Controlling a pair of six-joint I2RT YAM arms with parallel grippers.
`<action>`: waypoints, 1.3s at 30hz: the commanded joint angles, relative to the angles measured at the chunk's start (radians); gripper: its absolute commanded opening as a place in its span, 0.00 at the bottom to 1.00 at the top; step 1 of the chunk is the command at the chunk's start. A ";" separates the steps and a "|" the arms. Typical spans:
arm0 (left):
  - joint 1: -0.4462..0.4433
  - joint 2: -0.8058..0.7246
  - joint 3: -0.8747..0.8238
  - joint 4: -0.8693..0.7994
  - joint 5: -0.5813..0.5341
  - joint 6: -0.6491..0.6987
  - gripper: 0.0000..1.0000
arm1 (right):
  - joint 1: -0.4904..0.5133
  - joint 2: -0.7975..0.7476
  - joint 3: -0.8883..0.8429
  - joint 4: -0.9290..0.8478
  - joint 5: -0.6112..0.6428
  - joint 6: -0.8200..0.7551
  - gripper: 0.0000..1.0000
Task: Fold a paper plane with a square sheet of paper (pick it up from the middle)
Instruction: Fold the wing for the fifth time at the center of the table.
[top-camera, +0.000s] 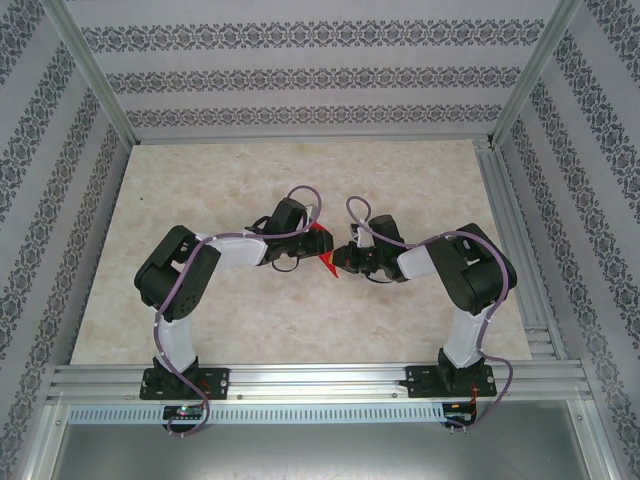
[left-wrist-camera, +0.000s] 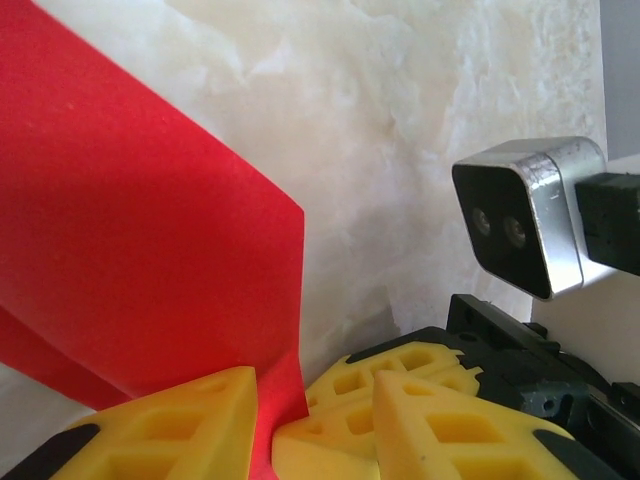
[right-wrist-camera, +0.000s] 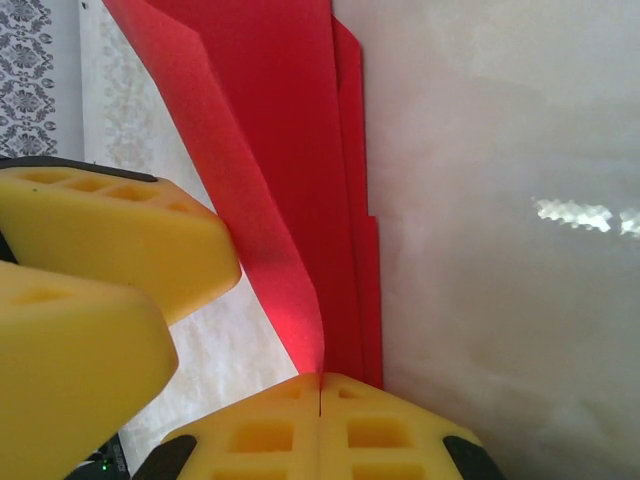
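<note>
Folded red paper (top-camera: 321, 250) sits up mid-tabletop (top-camera: 200, 320). Right end effector (right-wrist-camera: 320, 388), at its 3 o'clock, is clamped tight on it. Left end effector (left-wrist-camera: 312, 405), at 9 o'clock, has jaws apart, one finger against the paper.

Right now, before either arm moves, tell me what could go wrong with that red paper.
1. The right claw is shut on just a small bit of the paper, so a pull could slip or tear it.
2. The left claw stands open, crowded against the right claw. Closing or shifting might knock the two together.
3. The folded layers fan apart above the pinch, so the creases may spring open.
</note>
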 joint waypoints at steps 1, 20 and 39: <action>-0.006 0.004 0.018 0.004 -0.009 0.027 0.36 | -0.006 0.038 0.014 -0.050 0.008 -0.014 0.04; -0.006 0.036 0.046 -0.115 -0.111 -0.028 0.31 | 0.000 0.069 0.056 -0.153 -0.017 -0.077 0.09; -0.004 0.055 0.068 -0.121 -0.103 0.003 0.31 | 0.014 0.070 0.062 -0.185 0.007 -0.093 0.07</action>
